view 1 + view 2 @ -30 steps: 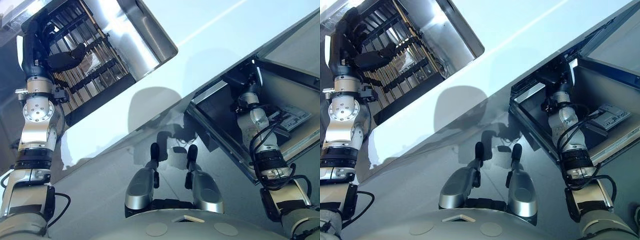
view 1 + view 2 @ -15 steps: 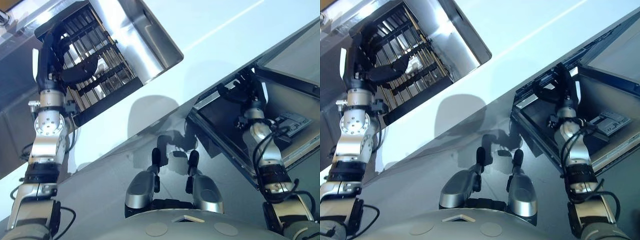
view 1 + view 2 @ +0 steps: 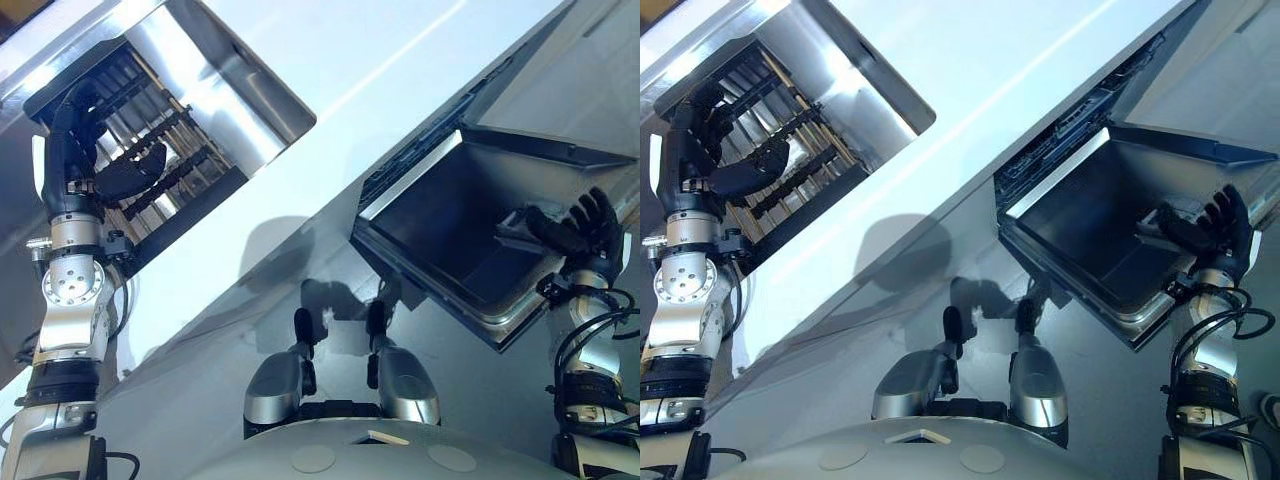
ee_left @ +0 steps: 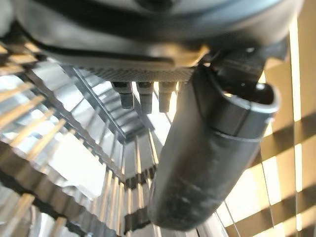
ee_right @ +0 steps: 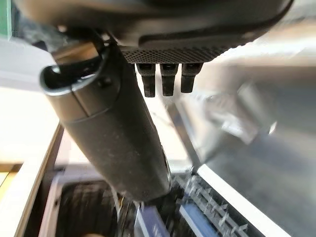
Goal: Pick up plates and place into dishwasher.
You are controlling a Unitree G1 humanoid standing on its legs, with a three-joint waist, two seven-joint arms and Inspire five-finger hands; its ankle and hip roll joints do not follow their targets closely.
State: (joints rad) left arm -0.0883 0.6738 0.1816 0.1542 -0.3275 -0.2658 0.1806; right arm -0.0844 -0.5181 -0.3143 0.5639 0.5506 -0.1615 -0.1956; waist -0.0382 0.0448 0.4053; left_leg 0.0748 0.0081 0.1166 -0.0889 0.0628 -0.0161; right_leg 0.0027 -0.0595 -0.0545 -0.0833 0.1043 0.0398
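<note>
White desk runs between a sunken rack on the robot's left and the open dishwasher on its right. From the left eye, the left hand hangs over the rack, fingers loosely spread, holding nothing. The right eye shows the right hand, a second ago deep inside the dishwasher, now pulled back to the door's edge, fingers splayed and empty. I judge a placement finished. Each wrist view shows relaxed fingers. No plate is distinguishable; any in the rack are hidden among its bars.
</note>
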